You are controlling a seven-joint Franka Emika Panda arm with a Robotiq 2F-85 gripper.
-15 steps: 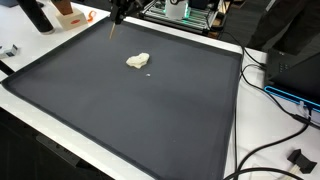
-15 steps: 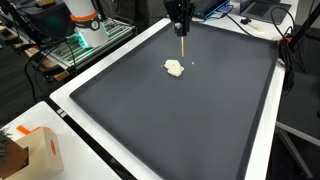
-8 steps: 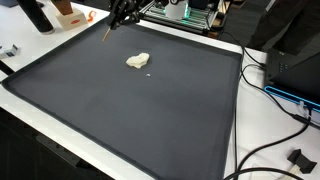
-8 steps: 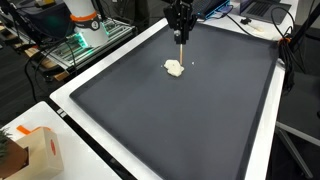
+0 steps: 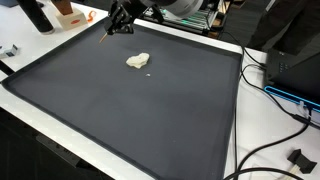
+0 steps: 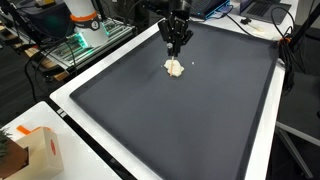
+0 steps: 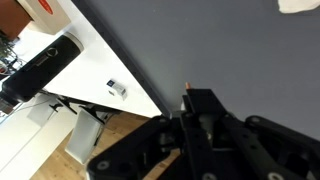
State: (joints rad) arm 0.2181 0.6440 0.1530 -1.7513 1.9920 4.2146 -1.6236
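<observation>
A small cream-white lump (image 5: 138, 61) lies on the big black mat (image 5: 150, 115), toward its far side; it also shows in an exterior view (image 6: 175, 68) and at the top right corner of the wrist view (image 7: 300, 5). My gripper (image 5: 120, 22) hangs tilted over the mat's far edge, just beyond the lump (image 6: 177, 40). Its jaws (image 7: 192, 110) are shut on a thin wooden stick (image 5: 110, 38) with an orange tip (image 7: 186, 88). The stick points down at the mat beside the lump and does not touch it.
The mat (image 6: 170, 120) lies on a white table. A black cylinder (image 7: 40, 70) and a small white part (image 7: 117, 89) lie on the table border. An orange-and-white box (image 6: 35, 150) stands at a corner. Cables (image 5: 270, 150) run along one side. Equipment racks (image 5: 185, 12) stand behind.
The gripper has tilted from upright to slanted and come lower over the mat, carrying the stick with it. The lump has not moved.
</observation>
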